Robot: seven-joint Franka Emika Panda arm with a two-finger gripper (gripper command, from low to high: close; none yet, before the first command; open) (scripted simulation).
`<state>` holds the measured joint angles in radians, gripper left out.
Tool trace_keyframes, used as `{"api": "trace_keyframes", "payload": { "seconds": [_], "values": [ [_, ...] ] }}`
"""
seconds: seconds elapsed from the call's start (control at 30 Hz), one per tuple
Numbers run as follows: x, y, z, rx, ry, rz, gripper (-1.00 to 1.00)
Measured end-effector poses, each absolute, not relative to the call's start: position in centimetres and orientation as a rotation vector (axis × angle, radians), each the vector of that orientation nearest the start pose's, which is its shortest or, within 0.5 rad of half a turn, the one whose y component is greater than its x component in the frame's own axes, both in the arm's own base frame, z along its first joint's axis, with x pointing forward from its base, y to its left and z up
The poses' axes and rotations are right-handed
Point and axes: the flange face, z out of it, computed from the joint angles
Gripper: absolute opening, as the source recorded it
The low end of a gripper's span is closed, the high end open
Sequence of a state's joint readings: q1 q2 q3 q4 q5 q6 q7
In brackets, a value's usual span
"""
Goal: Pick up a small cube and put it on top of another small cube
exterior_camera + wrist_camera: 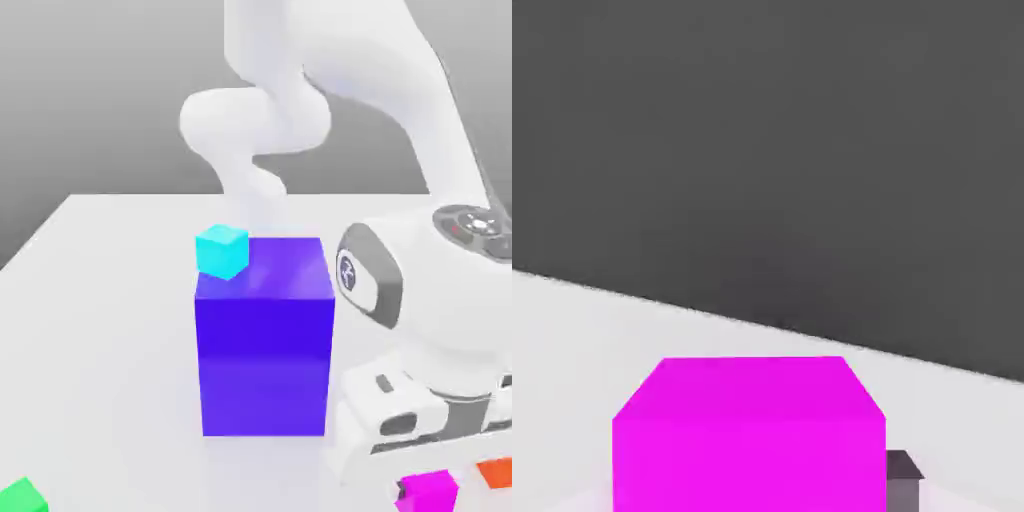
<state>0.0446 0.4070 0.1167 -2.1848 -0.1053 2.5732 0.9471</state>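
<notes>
My gripper (425, 470) is low at the near right of the white table (100, 330), directly over the magenta cube (428, 492), which sits just beneath my hand. I cannot tell whether my jaws are pinching it yet. The exterior view shows a small cyan cube (222, 250) on the far left corner of a tall blue block (265, 345), plus an orange cube (495, 472) and a green cube (20, 497). The hand view shows the magenta cube (747, 435) up close, square-on.

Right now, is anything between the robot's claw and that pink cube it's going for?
Nothing visible. In the hand view the magenta cube sits right at the gripper; in the exterior view the hand is low over it.
</notes>
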Motion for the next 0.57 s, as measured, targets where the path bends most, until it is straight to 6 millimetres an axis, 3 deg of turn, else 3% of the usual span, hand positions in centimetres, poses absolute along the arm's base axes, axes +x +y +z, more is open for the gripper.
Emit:
{"api": "trace_keyframes", "payload": {
  "seconds": [0.17, 0.33, 0.4, 0.43, 0.47, 0.57],
  "values": [
    [56.0, -3.2, 21.2, -2.823, 1.418, 0.016, -1.00],
    [54.2, -15.8, 22.6, -2.635, 1.723, 0.010, -1.00],
    [53.2, -20.8, 21.3, -2.548, 1.839, 0.006, -1.00],
    [52.6, -23.3, 19.5, -2.504, 1.896, 0.004, -1.00],
    [52.2, -24.6, 18.5, -2.480, 1.926, 0.002, 1.00],
    [52.2, -24.6, 18.5, -2.480, 1.926, 0.002, 1.00]
  ]
}}
